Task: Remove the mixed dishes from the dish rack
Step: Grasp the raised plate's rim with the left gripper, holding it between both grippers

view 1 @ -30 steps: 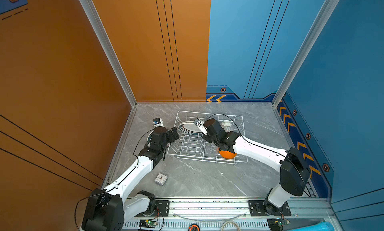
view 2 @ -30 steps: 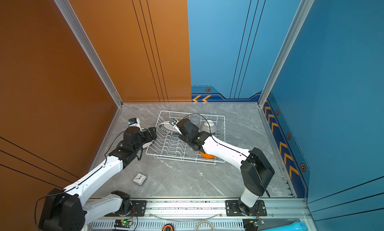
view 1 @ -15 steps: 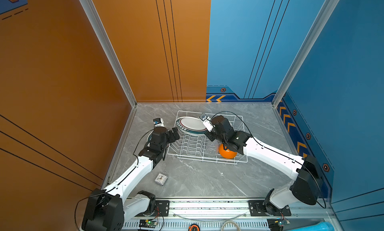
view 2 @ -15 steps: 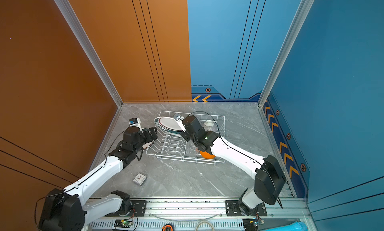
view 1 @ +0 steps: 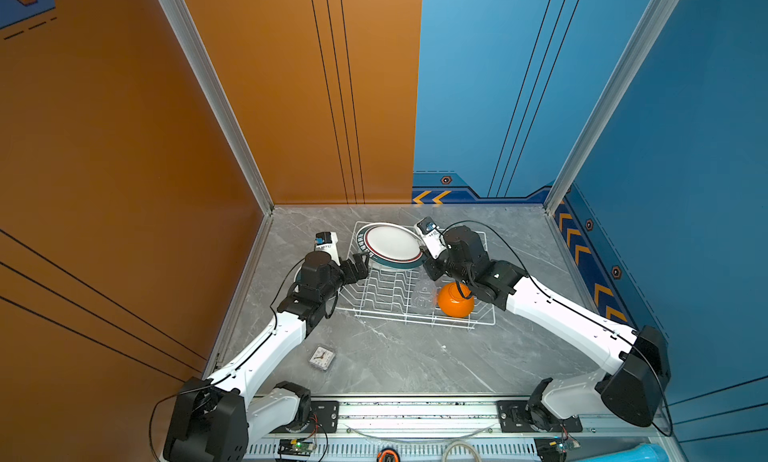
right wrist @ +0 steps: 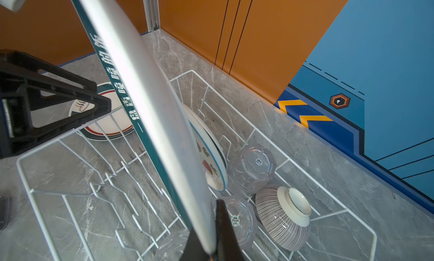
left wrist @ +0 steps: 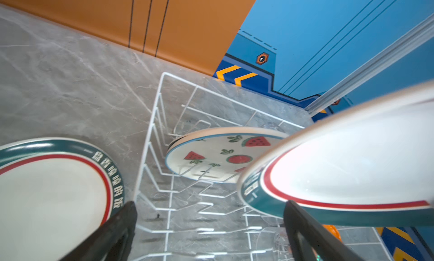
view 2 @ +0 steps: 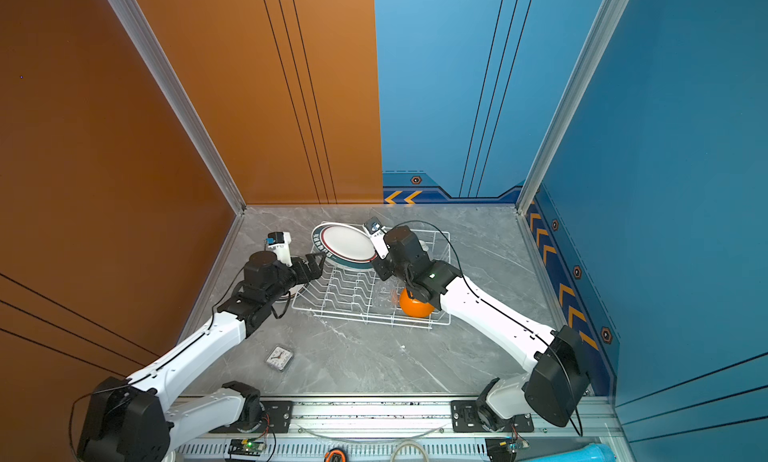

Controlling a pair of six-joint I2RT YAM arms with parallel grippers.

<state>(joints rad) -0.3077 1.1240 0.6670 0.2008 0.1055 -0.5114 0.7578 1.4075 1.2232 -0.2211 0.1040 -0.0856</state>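
Almost a handover: plate aloft over rack

The right pincer [view 1: 426, 261] clamps the teal-rimmed plate [view 1: 390, 244] by its right edge above the dish rack [view 1: 374, 312]; the left pincer [view 1: 360, 265], gaping and empty, sits beside its left edge

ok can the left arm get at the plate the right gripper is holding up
Probably yes. The left gripper is open, right beside the free rim of the green-rimmed plate, which the right gripper pinches by the opposite edge above the dish rack. Nothing shows between them.
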